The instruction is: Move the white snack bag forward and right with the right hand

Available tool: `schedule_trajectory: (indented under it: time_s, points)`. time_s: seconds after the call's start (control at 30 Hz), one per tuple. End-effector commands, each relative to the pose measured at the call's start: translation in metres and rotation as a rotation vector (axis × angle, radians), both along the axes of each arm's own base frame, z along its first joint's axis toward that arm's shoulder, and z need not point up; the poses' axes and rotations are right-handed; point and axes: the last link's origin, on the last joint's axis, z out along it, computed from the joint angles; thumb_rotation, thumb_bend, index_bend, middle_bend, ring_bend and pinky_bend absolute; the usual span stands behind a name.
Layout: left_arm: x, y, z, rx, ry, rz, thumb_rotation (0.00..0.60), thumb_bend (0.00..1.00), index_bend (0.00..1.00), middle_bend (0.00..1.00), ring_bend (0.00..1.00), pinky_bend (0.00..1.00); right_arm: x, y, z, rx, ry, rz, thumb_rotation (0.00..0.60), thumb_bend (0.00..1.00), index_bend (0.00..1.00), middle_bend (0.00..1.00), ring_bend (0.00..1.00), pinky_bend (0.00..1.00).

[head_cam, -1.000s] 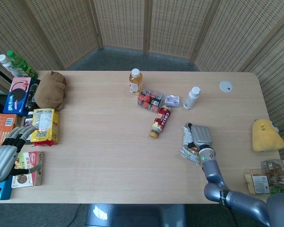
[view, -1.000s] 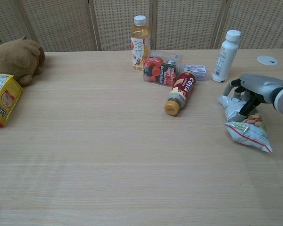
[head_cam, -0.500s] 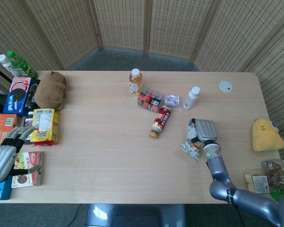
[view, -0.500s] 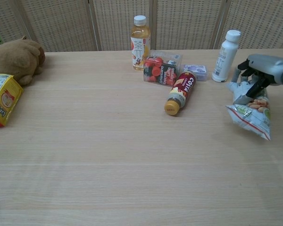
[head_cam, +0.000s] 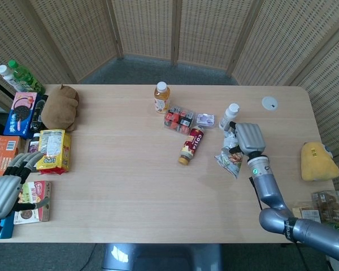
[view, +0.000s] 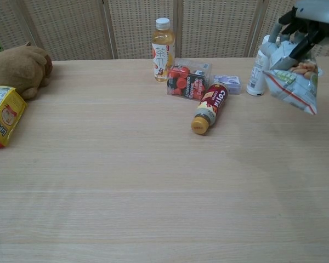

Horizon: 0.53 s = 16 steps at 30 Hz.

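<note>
The white snack bag [head_cam: 230,156] [view: 294,82] hangs in the air above the table, gripped at its top by my right hand [head_cam: 246,138] [view: 307,22]. In the chest view it hangs in front of the white bottle [view: 258,74], well off the tabletop. My left hand [head_cam: 7,186] hovers off the table's left edge with its fingers spread and nothing in it; the chest view does not show it.
A red Costa coffee bottle [head_cam: 191,145] lies mid-table, with a clear snack box [head_cam: 179,119], a small purple pack [head_cam: 205,119] and a tea bottle [head_cam: 161,97] behind it. A yellow plush [head_cam: 318,161] sits right; a white disc [head_cam: 269,103] far right. Snack packs and a brown plush [head_cam: 61,106] crowd the left.
My right hand has lifted the white snack bag off the table and carried it upward and away from me, toward the white bottle. The left hand has barely moved.
</note>
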Motion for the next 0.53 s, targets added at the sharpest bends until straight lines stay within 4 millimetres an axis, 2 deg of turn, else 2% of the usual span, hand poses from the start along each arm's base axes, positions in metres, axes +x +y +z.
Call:
schedule_trajectory:
  time_s: [0.03, 0.33, 0.53]
  points:
    - [0.000, 0.000, 0.000, 0.001, -0.002, 0.001, 0.572, 0.07, 0.00, 0.00, 0.00, 0.00, 0.018, -0.005, 0.019, -0.023, -0.004, 0.041, 0.600, 0.11, 0.44, 0.77, 1.00, 1.00]
    - [-0.001, -0.004, 0.000, 0.007, -0.007, 0.008, 0.574, 0.07, 0.00, 0.00, 0.00, 0.00, 0.050, -0.011, 0.058, -0.061, 0.003, 0.100, 0.600, 0.11, 0.45, 0.77, 1.00, 1.00]
    - [-0.001, -0.006, -0.001, 0.008, -0.007, 0.009, 0.574, 0.07, 0.00, 0.00, 0.00, 0.00, 0.058, -0.011, 0.064, -0.065, 0.019, 0.115, 0.600, 0.10, 0.45, 0.78, 1.00, 1.00]
